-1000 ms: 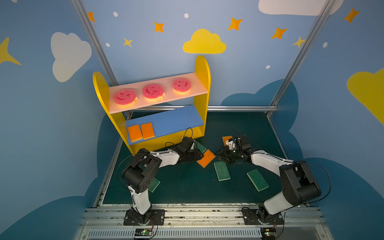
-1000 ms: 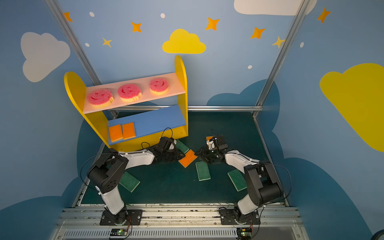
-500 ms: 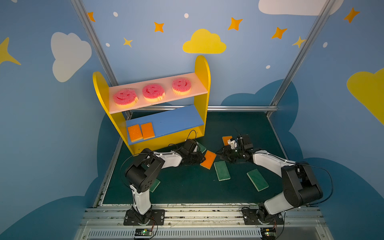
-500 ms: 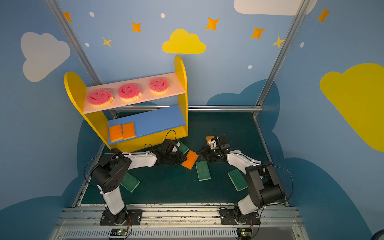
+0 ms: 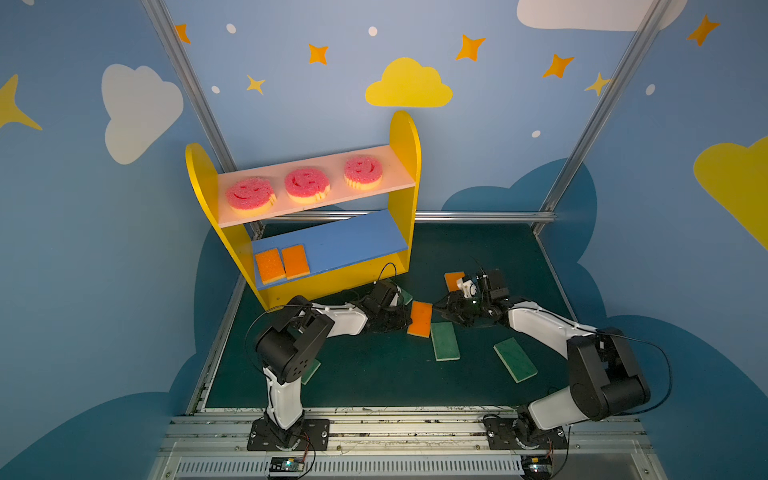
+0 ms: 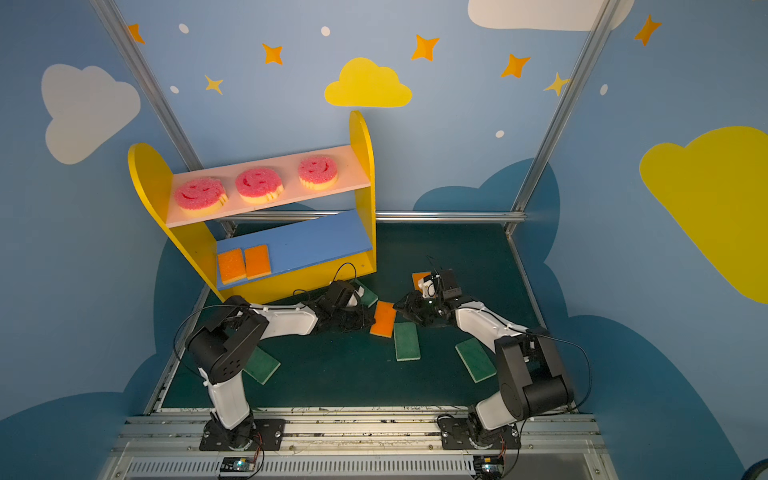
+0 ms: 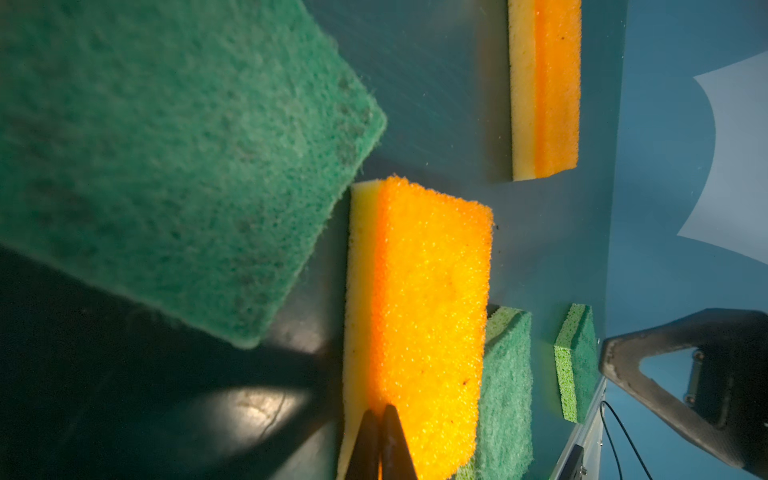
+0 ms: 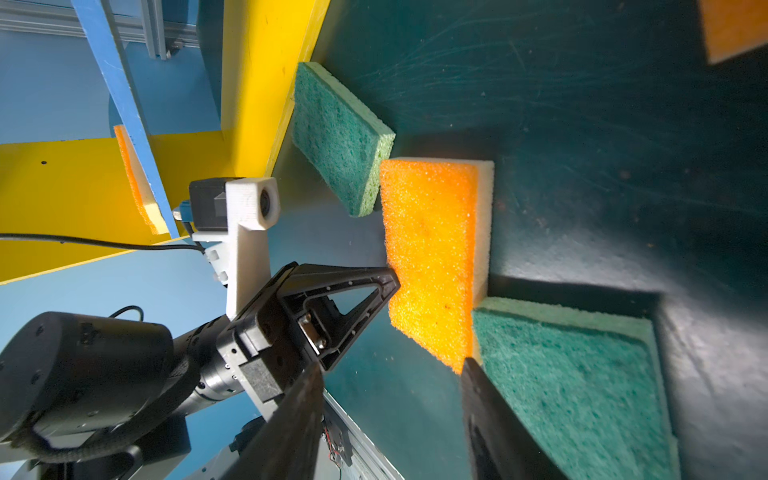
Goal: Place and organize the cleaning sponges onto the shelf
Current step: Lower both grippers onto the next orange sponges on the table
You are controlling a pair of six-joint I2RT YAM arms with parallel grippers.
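Two orange sponges sit on the shelf (image 5: 405, 137) in a top view; a third, the orange sponge (image 5: 419, 319), lies on the bench. Left wrist view: left pincer (image 7: 380, 440) pinched shut on its soft edge. Right wrist view: right pincer (image 8: 390, 419) open, just beside it. Looks light and squishy, so grip mid-edge.

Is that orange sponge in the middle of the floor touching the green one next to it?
Touching. In the right wrist view the orange sponge lies with its side against the green sponge's corner; both top views show them meeting too.
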